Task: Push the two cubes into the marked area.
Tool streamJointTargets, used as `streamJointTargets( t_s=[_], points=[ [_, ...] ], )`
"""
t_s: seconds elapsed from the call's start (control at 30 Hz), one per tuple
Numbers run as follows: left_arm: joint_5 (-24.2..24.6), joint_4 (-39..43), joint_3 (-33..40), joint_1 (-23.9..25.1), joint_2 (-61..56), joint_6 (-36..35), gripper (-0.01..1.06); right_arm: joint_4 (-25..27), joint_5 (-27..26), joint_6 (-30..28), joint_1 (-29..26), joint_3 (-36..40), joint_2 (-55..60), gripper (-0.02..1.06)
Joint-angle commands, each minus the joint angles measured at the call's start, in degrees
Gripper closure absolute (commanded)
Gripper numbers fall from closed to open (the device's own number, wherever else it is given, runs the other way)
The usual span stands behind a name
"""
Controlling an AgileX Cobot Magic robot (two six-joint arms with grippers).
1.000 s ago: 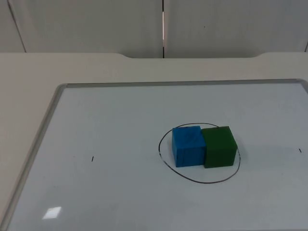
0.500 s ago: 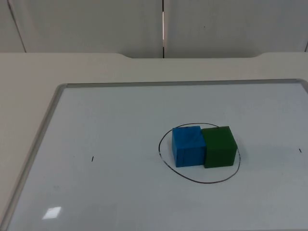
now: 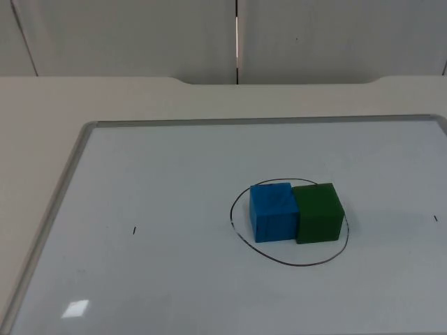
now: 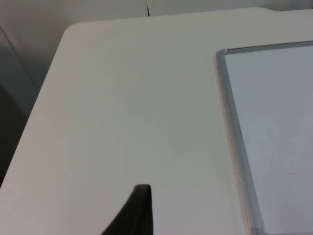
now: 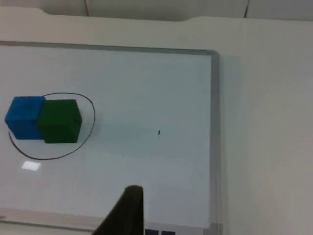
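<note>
A blue cube (image 3: 272, 211) and a green cube (image 3: 319, 212) stand side by side and touching on the whiteboard. Both lie within a hand-drawn black oval (image 3: 293, 264). The blue one is on the left, close to the oval's left line. The right wrist view takes in the blue cube (image 5: 24, 117), the green cube (image 5: 59, 120) and the oval (image 5: 49, 156) from a distance. My right gripper (image 5: 129, 210) waits well back from them, near the board's edge. My left gripper (image 4: 138, 210) waits over the bare cream table, beside the board's frame (image 4: 230, 122).
The whiteboard (image 3: 174, 174) has a grey metal frame (image 3: 70, 174) and lies on a cream table (image 3: 42, 98) that ends at a grey partition wall (image 3: 140, 35). Two small black tick marks (image 3: 134, 230) (image 3: 435, 218) sit on the board to either side of the oval.
</note>
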Motion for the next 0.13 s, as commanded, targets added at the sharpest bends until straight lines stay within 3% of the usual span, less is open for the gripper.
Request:
streamJointTargets(
  t_s=[0.0, 0.1],
  points=[
    [0.1, 0.4, 0.4, 0.2, -0.2, -0.3, 0.00, -0.2, -0.2, 0.2, -1.8, 0.4, -0.3, -0.01],
    [0.1, 0.4, 0.4, 0.2, -0.2, -0.3, 0.00, -0.2, -0.2, 0.2, -3.1, 0.4, -0.3, -0.01]
  ],
)
